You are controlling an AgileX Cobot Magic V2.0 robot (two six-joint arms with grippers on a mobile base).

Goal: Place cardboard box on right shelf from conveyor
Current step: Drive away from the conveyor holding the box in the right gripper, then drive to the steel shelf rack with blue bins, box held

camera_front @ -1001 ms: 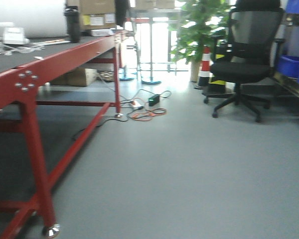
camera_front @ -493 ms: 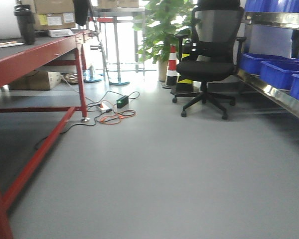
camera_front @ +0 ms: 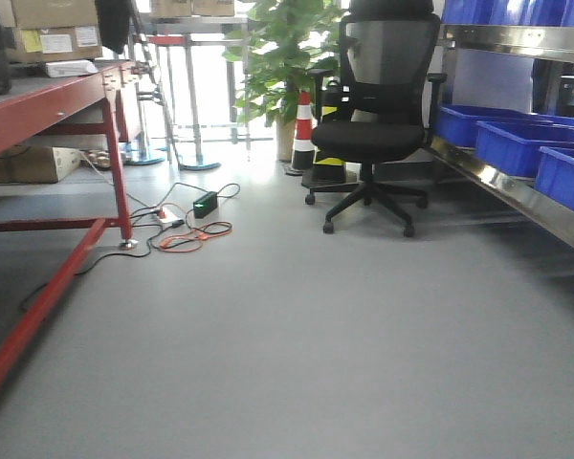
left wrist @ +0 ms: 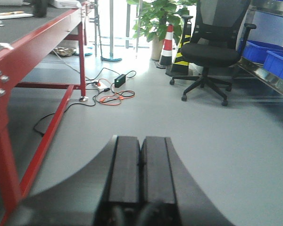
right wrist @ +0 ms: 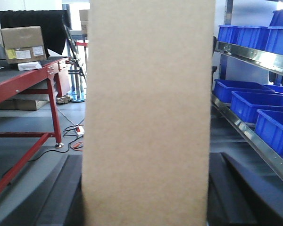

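The plain tan cardboard box (right wrist: 148, 108) stands upright and fills the middle of the right wrist view. My right gripper (right wrist: 147, 188) is shut on it, a dark finger (right wrist: 68, 193) showing on each side. The right shelf (right wrist: 254, 55) is a shiny steel rack close on the right, and its lower rail (camera_front: 517, 186) also shows in the front view. The conveyor (left wrist: 23, 28), a dark grey belt on a red frame, runs along the left. My left gripper (left wrist: 141, 141) hangs over the floor, shut with nothing in it.
Blue bins (camera_front: 512, 143) sit on the shelf's lower level. A black office chair (camera_front: 378, 124), a striped cone (camera_front: 303, 134) and a potted plant (camera_front: 282, 57) stand ahead. Cables and a power strip (camera_front: 187, 225) lie on the floor. Labelled cartons (camera_front: 53, 29) rest on the conveyor.
The front view has swung to the right: the red-framed conveyor slid off to the left, and the steel shelf with blue bins came into view.
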